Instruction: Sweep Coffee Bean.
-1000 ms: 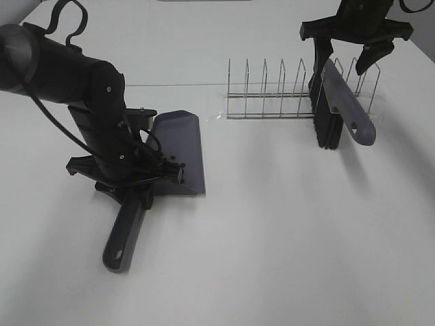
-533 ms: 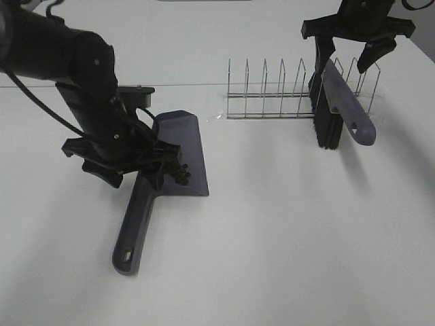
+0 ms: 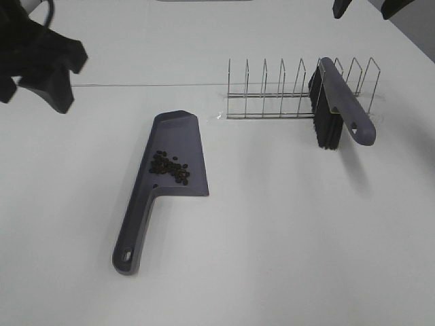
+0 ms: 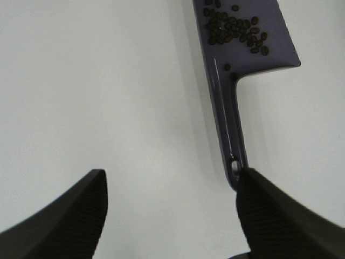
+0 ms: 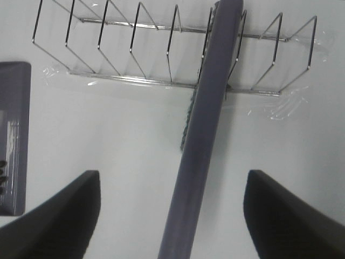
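Note:
The grey-purple dustpan [image 3: 175, 153] lies flat on the white table, its handle toward the near edge. The coffee beans [image 3: 169, 167] sit in a small dark cluster on its pan. My left gripper [image 3: 34, 87] is open and empty, raised high at the far left, away from the dustpan. In the left wrist view the open gripper [image 4: 172, 216] hovers above bare table, left of the handle [image 4: 227, 124] and the beans [image 4: 234, 29]. My right gripper [image 3: 367, 8] is open and empty, high above the brush [image 3: 345, 109]. The right wrist view shows this gripper [image 5: 175, 216] over the brush handle [image 5: 207, 124].
The brush leans with its black bristles [image 3: 323, 125] down against a wire dish rack [image 3: 272, 92] at the back right. The rack also shows in the right wrist view [image 5: 135, 48], with the dustpan edge [image 5: 13, 135] beside it.
My left gripper has let go of the dustpan handle and risen away to the far left. My right gripper has lifted up off the brush. The dustpan now lies uncovered.

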`<state>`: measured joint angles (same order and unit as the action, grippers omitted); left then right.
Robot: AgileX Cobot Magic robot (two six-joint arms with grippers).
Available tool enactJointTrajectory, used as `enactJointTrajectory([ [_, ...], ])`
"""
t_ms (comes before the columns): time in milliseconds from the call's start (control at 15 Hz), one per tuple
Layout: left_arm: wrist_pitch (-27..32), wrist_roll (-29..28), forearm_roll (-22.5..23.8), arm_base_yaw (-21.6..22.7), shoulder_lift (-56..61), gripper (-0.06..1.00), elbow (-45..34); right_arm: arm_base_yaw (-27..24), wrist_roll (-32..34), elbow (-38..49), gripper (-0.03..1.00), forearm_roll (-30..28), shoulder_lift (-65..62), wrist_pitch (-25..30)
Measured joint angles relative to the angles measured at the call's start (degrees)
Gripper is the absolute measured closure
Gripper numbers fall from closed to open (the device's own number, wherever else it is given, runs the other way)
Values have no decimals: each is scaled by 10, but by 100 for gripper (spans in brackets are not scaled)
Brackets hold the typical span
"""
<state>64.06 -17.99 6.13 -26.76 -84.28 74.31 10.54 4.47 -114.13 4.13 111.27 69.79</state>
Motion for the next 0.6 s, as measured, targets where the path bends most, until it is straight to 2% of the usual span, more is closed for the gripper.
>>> enactJointTrajectory([
  [133,32,0,5,0,72,29,-31,0,-13,56,27,0,-46,0],
  [267,48,-5,6,0,127,29,-72,0,-22,150,27,0,-110,0],
  [600,50,-23,10,0,326,29,-261,0,-39,406,27,-5,-270,-1],
])
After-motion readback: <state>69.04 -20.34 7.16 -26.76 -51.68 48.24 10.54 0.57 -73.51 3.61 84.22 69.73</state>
